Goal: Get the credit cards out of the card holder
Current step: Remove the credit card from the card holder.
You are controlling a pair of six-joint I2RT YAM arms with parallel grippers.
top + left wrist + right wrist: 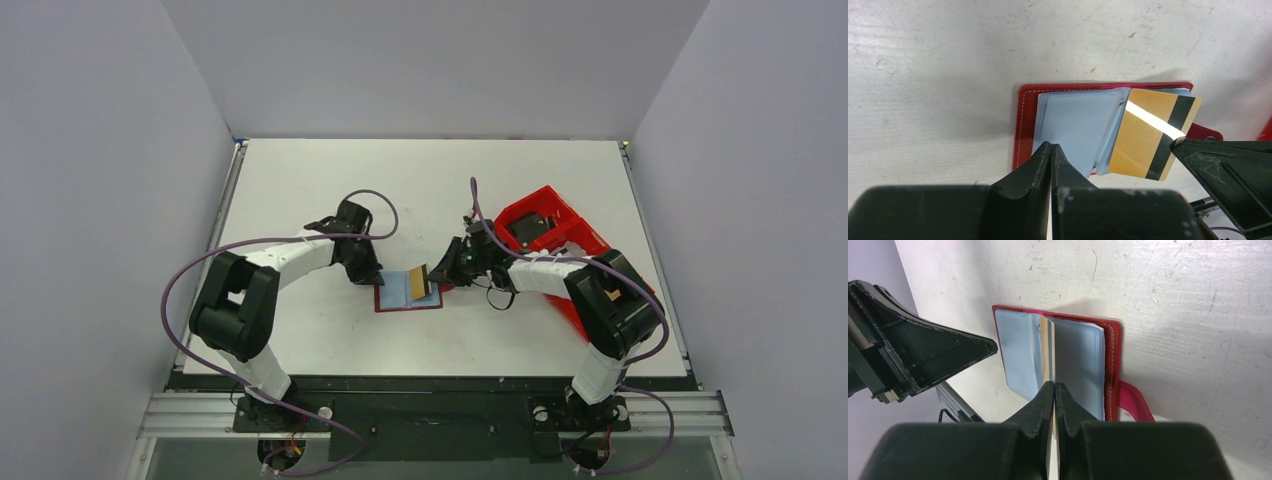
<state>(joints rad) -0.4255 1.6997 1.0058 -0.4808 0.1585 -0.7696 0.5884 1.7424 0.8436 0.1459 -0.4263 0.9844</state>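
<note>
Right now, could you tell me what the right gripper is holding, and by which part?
The right gripper pinches the gold card by the long edge beside its black stripe.

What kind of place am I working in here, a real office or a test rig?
Most likely a lab test cell: a bare white table boxed in by plain panel walls, with a metal mounting rail along its near edge.

One card holder (pixel 1025 125), one gold card (pixel 1143 135), one red tray (pixel 545 203), two end effectors (pixel 374 279) (pixel 438 275)
</note>
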